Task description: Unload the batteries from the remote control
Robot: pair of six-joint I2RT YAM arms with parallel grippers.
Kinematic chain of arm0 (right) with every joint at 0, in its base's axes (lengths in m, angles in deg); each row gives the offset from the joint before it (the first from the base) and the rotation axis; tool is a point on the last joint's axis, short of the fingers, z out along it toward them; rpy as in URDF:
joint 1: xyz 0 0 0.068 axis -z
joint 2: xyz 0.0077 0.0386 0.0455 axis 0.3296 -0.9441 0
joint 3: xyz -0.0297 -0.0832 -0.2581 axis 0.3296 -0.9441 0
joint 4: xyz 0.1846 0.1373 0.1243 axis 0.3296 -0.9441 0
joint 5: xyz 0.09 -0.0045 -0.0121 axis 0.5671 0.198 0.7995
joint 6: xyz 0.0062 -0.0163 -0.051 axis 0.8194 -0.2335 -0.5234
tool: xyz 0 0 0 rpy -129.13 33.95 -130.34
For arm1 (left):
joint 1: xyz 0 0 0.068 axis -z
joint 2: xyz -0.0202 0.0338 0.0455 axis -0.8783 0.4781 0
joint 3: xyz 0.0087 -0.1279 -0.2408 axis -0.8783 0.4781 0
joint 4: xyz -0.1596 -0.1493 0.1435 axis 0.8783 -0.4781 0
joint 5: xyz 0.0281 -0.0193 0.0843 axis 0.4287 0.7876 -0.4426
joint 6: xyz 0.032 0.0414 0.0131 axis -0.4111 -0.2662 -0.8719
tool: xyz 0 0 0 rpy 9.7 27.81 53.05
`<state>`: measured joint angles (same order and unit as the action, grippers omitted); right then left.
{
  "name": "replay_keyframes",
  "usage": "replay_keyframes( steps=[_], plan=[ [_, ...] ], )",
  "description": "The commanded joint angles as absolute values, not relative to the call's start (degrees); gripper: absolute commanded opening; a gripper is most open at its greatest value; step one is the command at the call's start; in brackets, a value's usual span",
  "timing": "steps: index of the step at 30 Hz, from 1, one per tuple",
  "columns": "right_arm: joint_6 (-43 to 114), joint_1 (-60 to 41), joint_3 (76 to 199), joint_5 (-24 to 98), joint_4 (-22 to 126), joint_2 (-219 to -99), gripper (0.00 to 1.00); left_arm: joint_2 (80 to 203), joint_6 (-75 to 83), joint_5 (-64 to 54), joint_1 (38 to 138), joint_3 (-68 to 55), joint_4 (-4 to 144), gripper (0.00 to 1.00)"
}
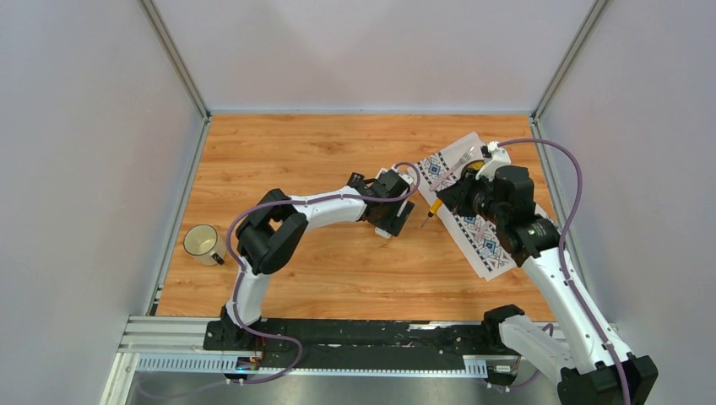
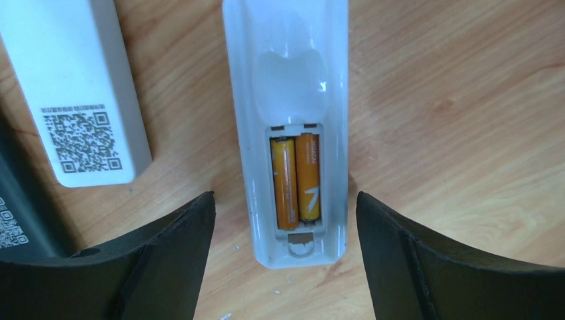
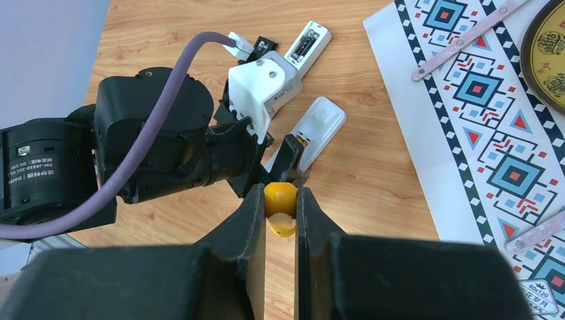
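Observation:
A white remote [image 2: 293, 80] lies back-up on the wooden table with its cover off. Two orange-gold batteries [image 2: 296, 180] sit side by side in its compartment. My left gripper [image 2: 285, 200] is open, one finger on each side of the remote's near end, not touching it. My right gripper [image 3: 280, 193] is shut on the yellow handle of a screwdriver [image 3: 280, 198] and holds it just right of the left gripper [image 1: 397, 221]. The same remote shows in the right wrist view [image 3: 320, 123].
A second white remote with a QR label [image 2: 76, 87] and a dark one [image 2: 20, 213] lie to the left. A patterned mat [image 1: 473, 228] with a round gold tin [image 3: 546, 53] and pink-handled cutlery [image 3: 460, 43] is at the right. A mug [image 1: 203, 243] stands far left.

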<state>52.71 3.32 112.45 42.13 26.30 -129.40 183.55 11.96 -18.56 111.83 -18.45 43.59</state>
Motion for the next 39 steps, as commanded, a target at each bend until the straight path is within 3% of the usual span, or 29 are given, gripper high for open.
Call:
replay_keyframes(
  steps=[1,4,6,7,8,19,27,34,35,39],
  plan=[
    [51.8,3.5,113.6,41.2,27.3,-128.3,0.0,185.3,9.9,-20.9,113.0,-20.3,40.2,0.82],
    [51.7,3.6,114.1,41.2,27.2,-128.8,0.0,186.5,9.6,-22.5,113.8,-20.7,38.2,0.76],
    [51.6,3.5,114.2,41.3,27.2,-128.9,0.0,186.7,9.2,-21.0,113.8,-19.9,38.5,0.62],
    [51.6,3.5,114.2,41.4,27.3,-129.0,0.0,186.5,8.8,-20.1,113.8,-19.3,39.1,0.49],
    [51.3,3.4,114.1,41.2,27.4,-129.0,0.0,186.2,8.8,-19.6,113.8,-18.5,39.9,0.44],
    [52.3,3.5,112.4,44.5,29.1,-129.1,0.0,170.2,8.6,-14.8,114.0,-0.4,47.5,0.38],
    [53.6,3.4,107.7,49.9,34.5,-131.2,0.0,160.0,11.5,-19.7,120.1,9.6,48.0,0.38],
    [54.8,3.4,103.9,52.1,38.0,-133.4,0.0,160.8,14.4,-23.2,127.3,9.7,50.3,0.44],
    [54.7,3.3,103.5,52.2,38.2,-133.6,0.0,162.0,14.7,-23.9,127.4,8.9,49.7,0.47],
    [54.6,3.3,103.2,52.2,38.2,-133.4,0.0,163.5,14.3,-25.3,127.5,7.7,47.9,0.78]
  ],
)
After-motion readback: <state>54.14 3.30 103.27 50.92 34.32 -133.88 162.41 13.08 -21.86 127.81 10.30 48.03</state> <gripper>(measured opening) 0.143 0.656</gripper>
